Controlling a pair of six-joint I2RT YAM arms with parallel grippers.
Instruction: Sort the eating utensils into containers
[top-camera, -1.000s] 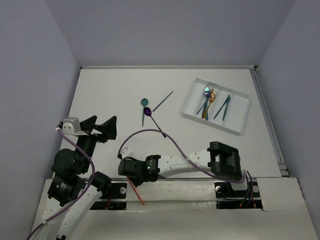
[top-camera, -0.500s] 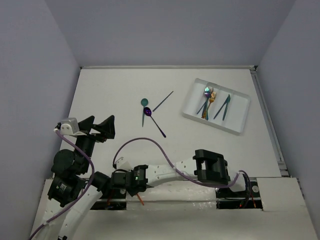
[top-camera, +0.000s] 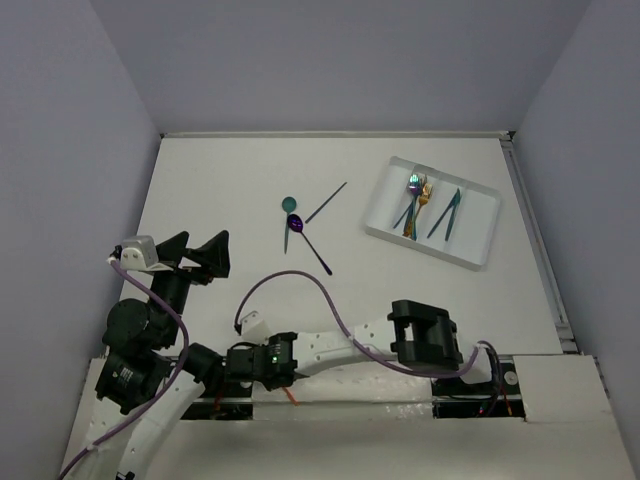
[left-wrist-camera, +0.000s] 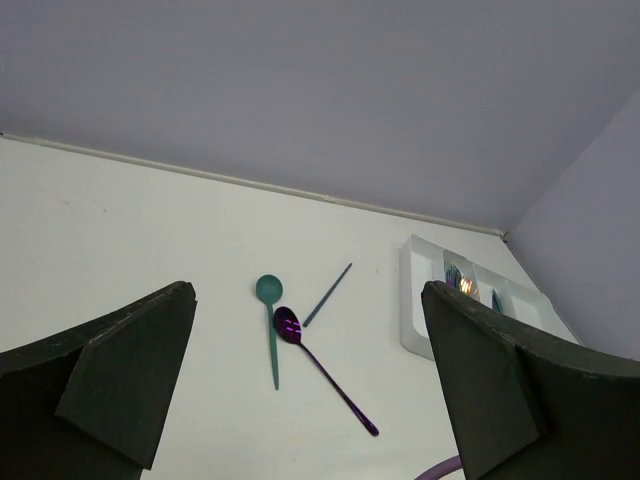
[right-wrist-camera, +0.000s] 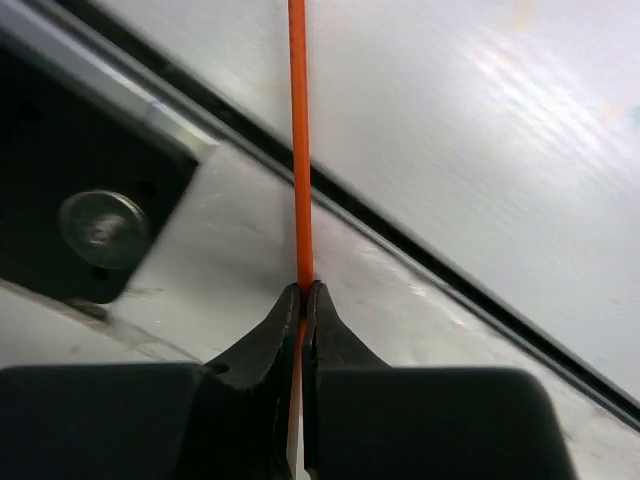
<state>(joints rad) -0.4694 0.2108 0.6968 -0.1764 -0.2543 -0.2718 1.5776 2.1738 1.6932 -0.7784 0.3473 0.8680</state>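
My right gripper (right-wrist-camera: 304, 292) is shut on a slim orange-red utensil (right-wrist-camera: 298, 150). It hangs low over the mounting rail at the near edge, where the utensil's tip (top-camera: 292, 397) shows under the arm. My left gripper (top-camera: 198, 253) is open and empty, raised at the table's left. A teal spoon (top-camera: 288, 214), a purple spoon (top-camera: 309, 243) and a thin dark blue utensil (top-camera: 326, 202) lie mid-table, also in the left wrist view: teal (left-wrist-camera: 270, 320), purple (left-wrist-camera: 320, 365), blue (left-wrist-camera: 328, 294). The white divided tray (top-camera: 480, 226) at the right holds several utensils.
A purple cable (top-camera: 300, 285) arcs over the right arm. A black mount (top-camera: 425, 335) sits on the near rail. Grey walls stand close on three sides.
My right gripper has swung left and back toward the near rail with the orange-red utensil in it. The left arm has hardly moved.
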